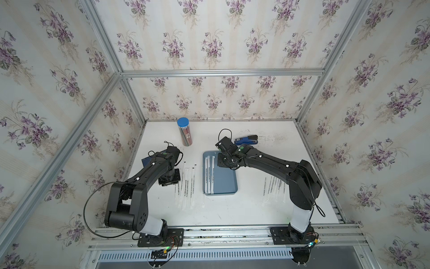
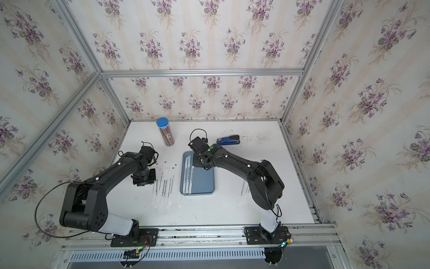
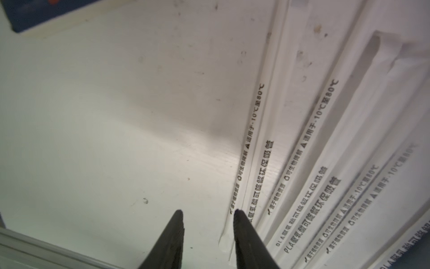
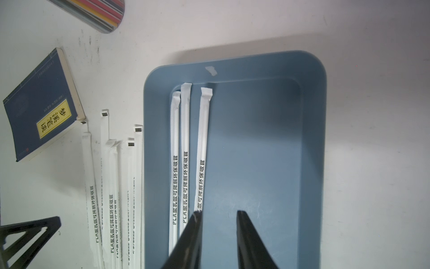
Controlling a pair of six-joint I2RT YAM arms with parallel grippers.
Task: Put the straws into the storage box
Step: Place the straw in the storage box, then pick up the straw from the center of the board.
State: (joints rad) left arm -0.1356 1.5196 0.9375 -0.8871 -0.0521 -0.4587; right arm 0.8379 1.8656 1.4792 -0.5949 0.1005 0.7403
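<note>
We see 3 straws (image 4: 185, 151) lying lengthwise in the box (image 4: 311, 139), close to its wall on the robot's left. More straws (image 1: 186, 184) lie side by side on the bench (image 1: 232, 209) just beside the box on that side. Further straws (image 1: 272, 188) lie well apart on the right, near the right arm. The right tool (image 4: 218, 212) hangs over the box, jaws narrowly apart and holding nothing. The left tool (image 3: 208, 212) sits low at the outer edge of the left group, also narrow and empty; we cannot tell whether one tip touches the outermost straw. A blue book (image 4: 39, 104) lies just beyond that group. A tube (image 1: 185, 135) of pencils and a stapler (image 1: 246, 139) sit farther back.
</note>
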